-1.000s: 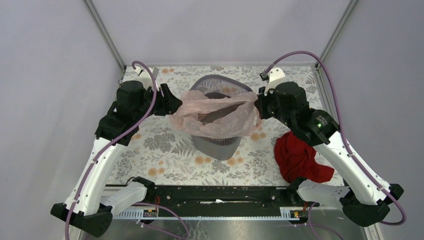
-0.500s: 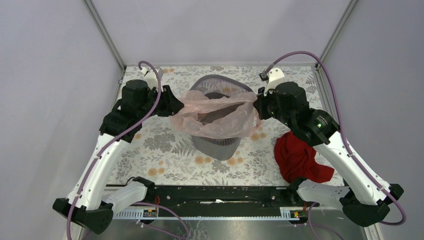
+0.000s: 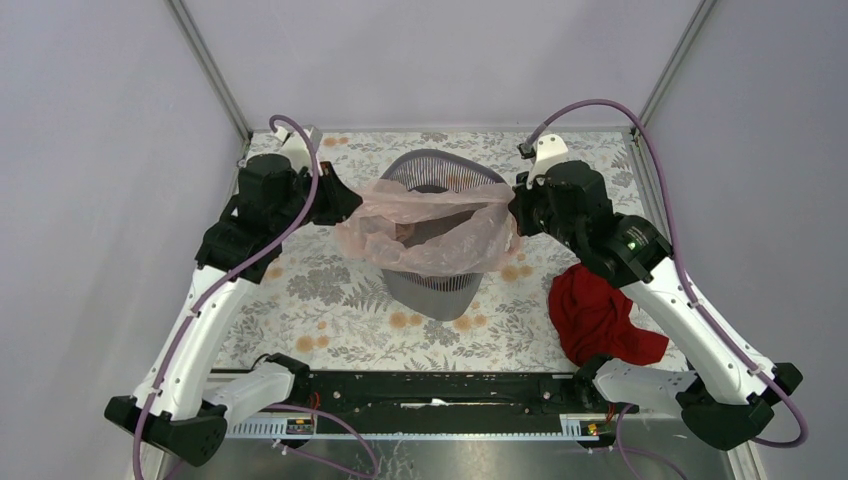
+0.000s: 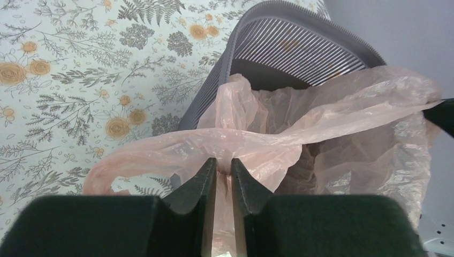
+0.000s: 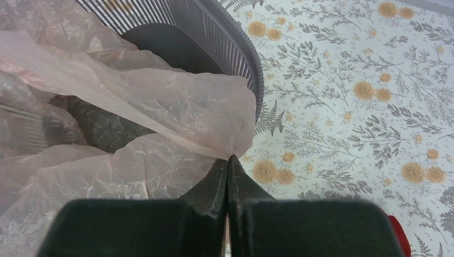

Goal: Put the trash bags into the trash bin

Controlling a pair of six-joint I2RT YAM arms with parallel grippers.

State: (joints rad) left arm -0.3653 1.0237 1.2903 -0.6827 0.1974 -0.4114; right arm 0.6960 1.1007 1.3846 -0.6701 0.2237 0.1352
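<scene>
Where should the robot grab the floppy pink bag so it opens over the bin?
By its thin rim at both ends, coming in from the outer sides. The pink bag is floppy film, wider than the bin, so pinching left and right edges stretches the mouth open. The left gripper and right gripper pinch there.

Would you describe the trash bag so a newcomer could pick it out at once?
On the floral table, find the dark grey mesh trash bin in the middle. Stretched over its rim, between the left tool and right tool, is the trash bag. It is thin, wrinkly, translucent pale pink film, unlike the opaque dark red cloth nearby.
</scene>
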